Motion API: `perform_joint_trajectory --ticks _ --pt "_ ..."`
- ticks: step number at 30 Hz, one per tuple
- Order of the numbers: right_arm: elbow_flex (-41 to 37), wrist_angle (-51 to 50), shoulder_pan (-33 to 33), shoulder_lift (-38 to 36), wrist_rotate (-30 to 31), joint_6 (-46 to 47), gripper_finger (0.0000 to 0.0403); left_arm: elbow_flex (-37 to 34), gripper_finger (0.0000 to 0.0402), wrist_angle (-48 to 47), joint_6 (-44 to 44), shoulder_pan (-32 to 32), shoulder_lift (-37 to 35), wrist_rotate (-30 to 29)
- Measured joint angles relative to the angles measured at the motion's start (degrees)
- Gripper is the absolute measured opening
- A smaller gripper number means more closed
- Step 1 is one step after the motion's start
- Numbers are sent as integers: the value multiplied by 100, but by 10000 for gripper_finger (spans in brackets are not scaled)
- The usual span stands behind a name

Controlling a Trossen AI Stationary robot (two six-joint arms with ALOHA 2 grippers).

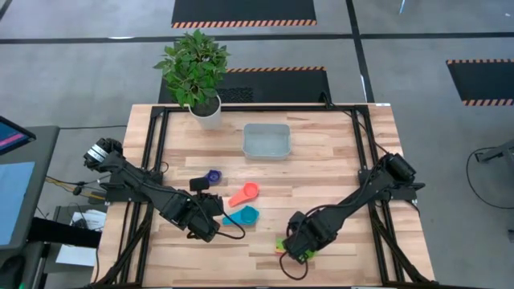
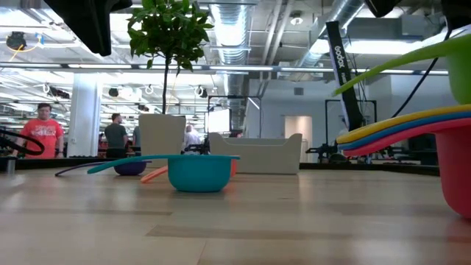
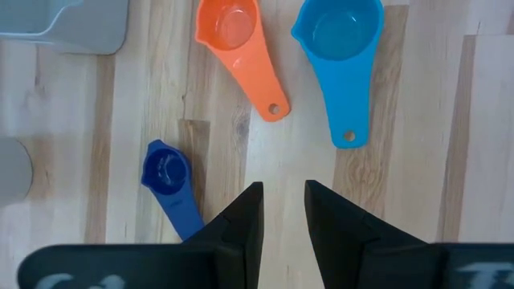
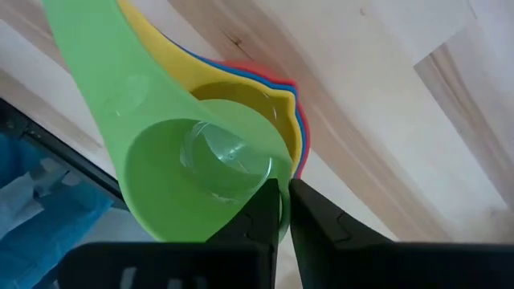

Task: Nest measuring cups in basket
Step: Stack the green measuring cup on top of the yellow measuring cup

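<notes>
- High view: left gripper [image 1: 210, 210] hovers well above the table [image 1: 337, 160], front-left, just beside the light blue cup [image 1: 245, 216]. Orange cup [image 1: 248, 193] is next to that one, dark blue cup [image 1: 213, 176] a bit further back. Basket [image 1: 267, 140] is back-centre, well apart from all cups. Right gripper [image 1: 295, 247] is at the front edge on the green cup [image 1: 309, 254]. Plant [image 1: 195, 72] at back-left corner.
- Low view: light blue cup [image 2: 197, 172] upright mid-table, basket [image 2: 256, 154] behind it. At right, green cup [image 2: 412, 59] tilts above a stack w/ yellow [image 2: 412, 122], blue and red cups [image 2: 452, 169]. A person [image 2: 43, 132] in the room behind.
- Left wrist: jaws slightly apart, gripping nothing; orange [image 3: 237, 44], light blue [image 3: 337, 48], dark blue [image 3: 170, 181] cups lie ahead.
- Right wrist: jaws pinch the green cup's [image 4: 193, 172] rim; it's tilted over the yellow cup [image 4: 241, 100], nested w/ blue and red.
</notes>
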Motion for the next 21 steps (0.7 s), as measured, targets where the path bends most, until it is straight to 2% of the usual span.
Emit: perform_joint_trajectory --ticks 21 --pt "2 20 -11 0 -78 0 54 2 82 0 -4 -1 0 17"
